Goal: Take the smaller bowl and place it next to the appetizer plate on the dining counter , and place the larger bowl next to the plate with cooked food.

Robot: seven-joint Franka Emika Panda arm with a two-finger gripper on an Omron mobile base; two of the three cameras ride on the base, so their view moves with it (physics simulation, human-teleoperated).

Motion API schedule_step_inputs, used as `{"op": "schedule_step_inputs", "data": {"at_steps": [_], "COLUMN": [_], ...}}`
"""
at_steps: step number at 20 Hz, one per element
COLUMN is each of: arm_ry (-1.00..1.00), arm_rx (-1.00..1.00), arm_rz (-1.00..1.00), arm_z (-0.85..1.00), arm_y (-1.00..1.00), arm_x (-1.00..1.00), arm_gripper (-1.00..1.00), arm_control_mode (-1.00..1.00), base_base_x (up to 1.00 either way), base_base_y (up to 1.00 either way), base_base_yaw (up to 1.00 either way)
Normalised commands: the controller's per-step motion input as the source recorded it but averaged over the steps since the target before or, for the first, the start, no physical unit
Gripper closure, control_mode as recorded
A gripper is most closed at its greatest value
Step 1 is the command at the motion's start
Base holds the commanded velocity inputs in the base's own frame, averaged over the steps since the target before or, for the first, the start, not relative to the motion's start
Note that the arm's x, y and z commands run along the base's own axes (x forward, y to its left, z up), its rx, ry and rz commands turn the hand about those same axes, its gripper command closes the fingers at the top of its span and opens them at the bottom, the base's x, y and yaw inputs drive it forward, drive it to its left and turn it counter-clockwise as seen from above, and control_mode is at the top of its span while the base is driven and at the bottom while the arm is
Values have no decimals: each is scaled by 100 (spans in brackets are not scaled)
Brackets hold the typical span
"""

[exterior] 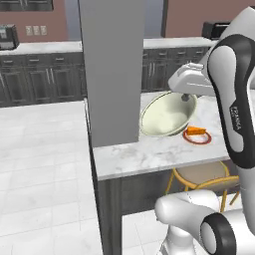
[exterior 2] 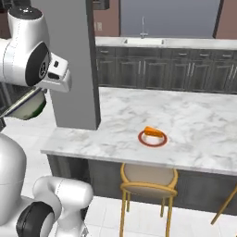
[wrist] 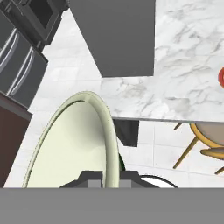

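- Bowl first: the smaller bowl (exterior: 167, 113) is pinched by its rim in my gripper (wrist: 105, 180), jaws closed on it, tipped on edge in the air with its pale inside bare.
- Below it lies the end of the dining counter (exterior: 144, 154).
- Grey pillar (exterior: 110, 69) stands close at the left.
- Rightward, the appetizer plate (exterior: 197, 136) carries an orange wedge (exterior: 194, 131); a yellow stool (exterior 2: 148, 180) sits under the counter's edge.

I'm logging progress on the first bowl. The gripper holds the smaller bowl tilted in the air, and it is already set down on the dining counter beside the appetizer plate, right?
Not set down. In the left base view the gripper holds the smaller bowl tilted in the air above the dining counter, near the appetizer plate.
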Motion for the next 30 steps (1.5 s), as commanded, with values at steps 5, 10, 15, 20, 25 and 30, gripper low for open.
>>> {"op": "schedule_step_inputs", "data": {"at_steps": [5,10,15,20,25,30], "arm_ry": [0,0,0,0,0,2], "arm_rx": [0,0,0,0,0,0], "arm_rz": [0,0,0,0,0,-10], "arm_z": [0,0,0,0,0,-11], "arm_y": [0,0,0,0,0,-8], "arm_x": [0,0,0,0,0,22], "arm_gripper": [100,100,100,100,100,100], "arm_control_mode": [100,100,100,100,100,-100], "base_base_x": [0,6,54,78,60,16], "base_base_y": [-100,-87,-13,0,0,0], "base_base_yaw": [0,-1,-3,-7,-11,-6]}}
